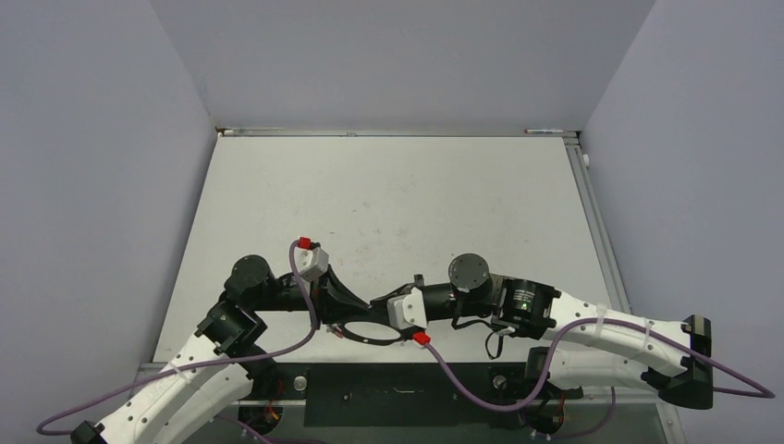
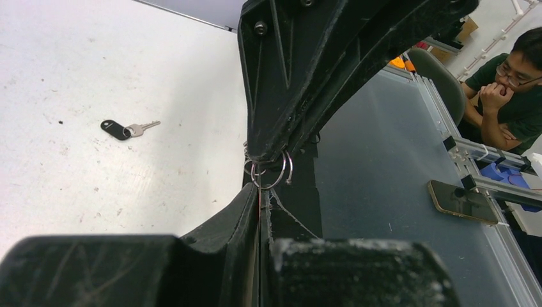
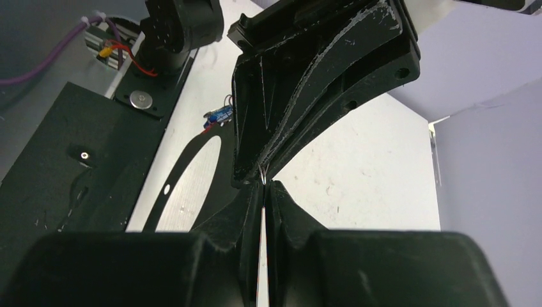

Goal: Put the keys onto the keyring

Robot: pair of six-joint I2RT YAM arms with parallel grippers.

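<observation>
at left pincer (image 2: 261, 195) tips, keyring (image 2: 273, 173)

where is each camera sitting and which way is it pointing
top external: above and behind the robot, looking down on the table; both arms show, left end effector tip to tip with right end effector.
left wrist: on the left arm, facing past its own fingers to the right end effector, the keyring and a silver key with a black tag.
right wrist: on the right arm, facing past its own fingers to the left end effector.
shared: all three show the two tips meeting.
</observation>
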